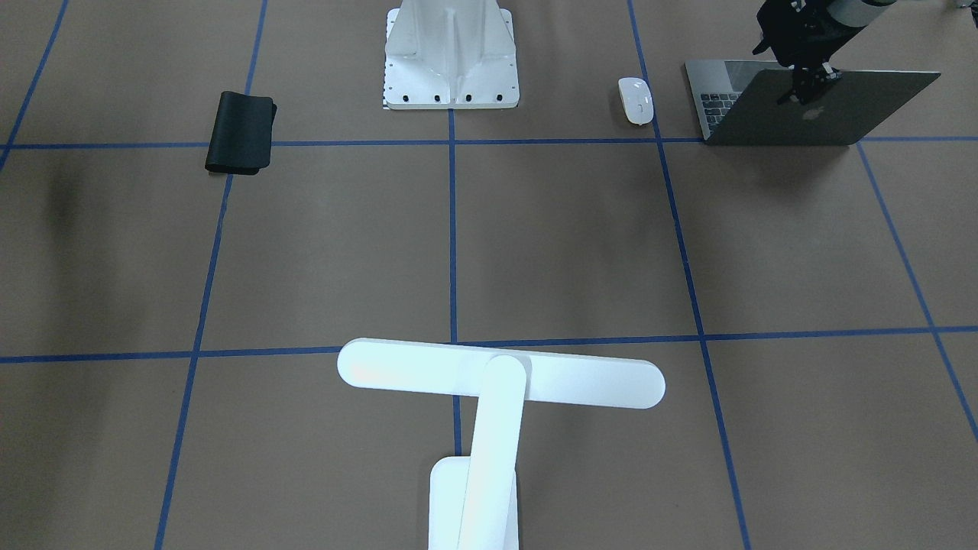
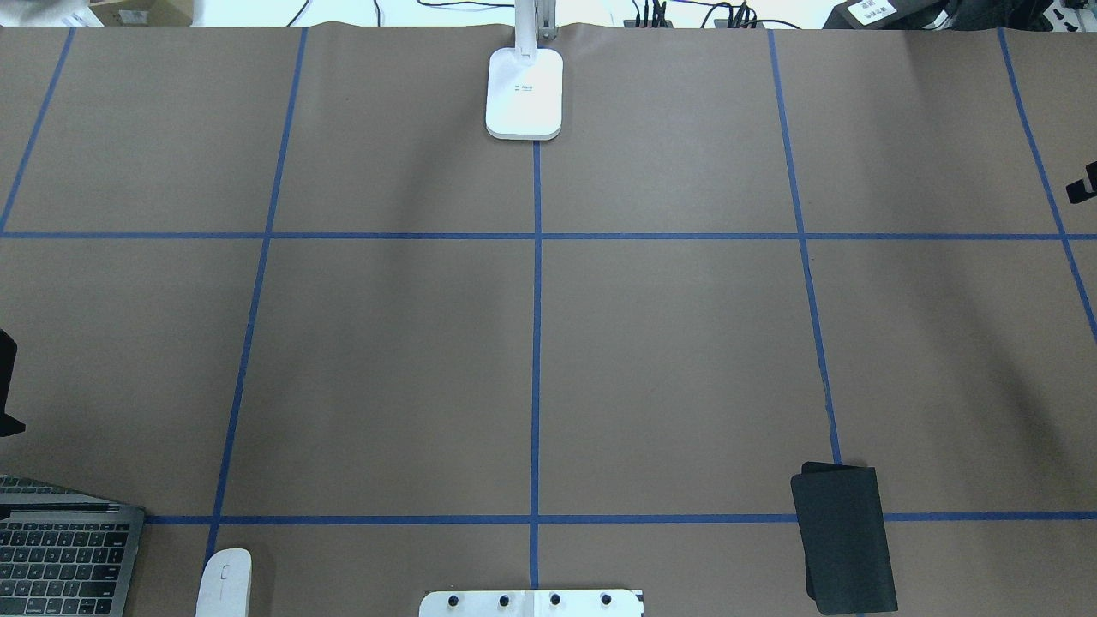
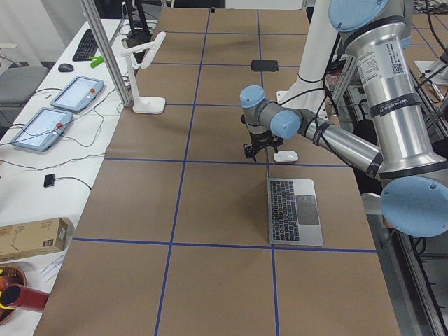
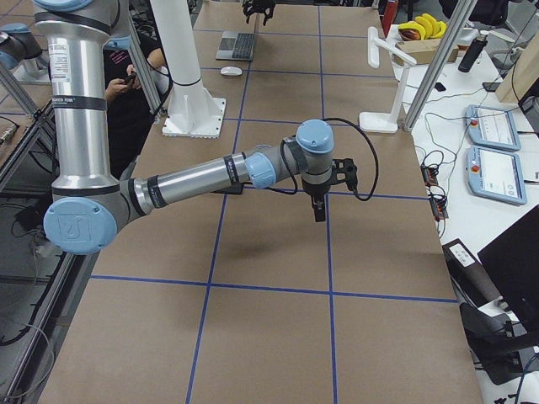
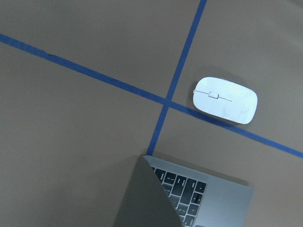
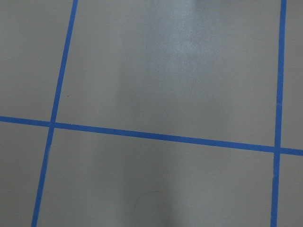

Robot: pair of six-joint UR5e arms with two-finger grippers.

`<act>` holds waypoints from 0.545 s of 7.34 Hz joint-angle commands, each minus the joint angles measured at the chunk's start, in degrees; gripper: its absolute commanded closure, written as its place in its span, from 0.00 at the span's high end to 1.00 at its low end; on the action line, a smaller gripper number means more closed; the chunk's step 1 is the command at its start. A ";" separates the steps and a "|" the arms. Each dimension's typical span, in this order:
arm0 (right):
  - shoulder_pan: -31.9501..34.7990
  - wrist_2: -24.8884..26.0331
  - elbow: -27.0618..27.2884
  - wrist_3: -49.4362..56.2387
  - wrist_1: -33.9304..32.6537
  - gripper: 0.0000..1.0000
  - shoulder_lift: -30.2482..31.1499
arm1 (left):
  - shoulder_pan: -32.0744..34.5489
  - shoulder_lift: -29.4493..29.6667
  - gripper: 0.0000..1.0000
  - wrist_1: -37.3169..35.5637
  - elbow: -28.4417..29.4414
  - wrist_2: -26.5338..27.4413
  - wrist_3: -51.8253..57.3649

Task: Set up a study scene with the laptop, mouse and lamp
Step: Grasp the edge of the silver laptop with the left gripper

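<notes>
Fingertips (image 1: 795, 90) of the left gripper (image 1: 811, 85) hover at the lid edge of the half-open slim dark-grey metal laptop (image 1: 856, 114), upper right; wide open, not clamped. The right gripper (image 4: 319, 212) hovers open and empty, over the matte brown paper tabletop (image 1: 573, 244) gridded with blue tape (image 1: 452, 229). Glossy white oval mouse (image 1: 636, 100) lies beside the laptop, and the white bar lamp (image 1: 500, 378) stands bottom centre.
</notes>
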State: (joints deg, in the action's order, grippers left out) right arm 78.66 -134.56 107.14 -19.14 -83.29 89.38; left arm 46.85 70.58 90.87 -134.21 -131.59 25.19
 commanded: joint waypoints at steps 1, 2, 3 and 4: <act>0.00 0.00 -0.17 0.07 -0.03 1.00 0.00 | -0.18 0.26 0.93 0.10 0.00 2.47 3.80; 0.00 0.00 -0.26 0.07 -0.03 1.00 -0.09 | -0.36 0.35 0.91 0.10 0.17 4.83 6.16; 0.00 0.09 -0.44 0.07 -0.03 1.00 -0.09 | -0.62 0.26 0.90 0.88 0.52 5.20 6.97; -0.09 0.09 -0.53 0.07 -0.03 1.00 -0.09 | -0.88 0.17 0.89 1.58 1.22 5.20 7.94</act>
State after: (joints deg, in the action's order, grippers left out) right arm 78.63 -134.50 106.76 -19.07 -83.32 89.31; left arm 46.29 70.83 91.65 -133.67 -126.86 31.72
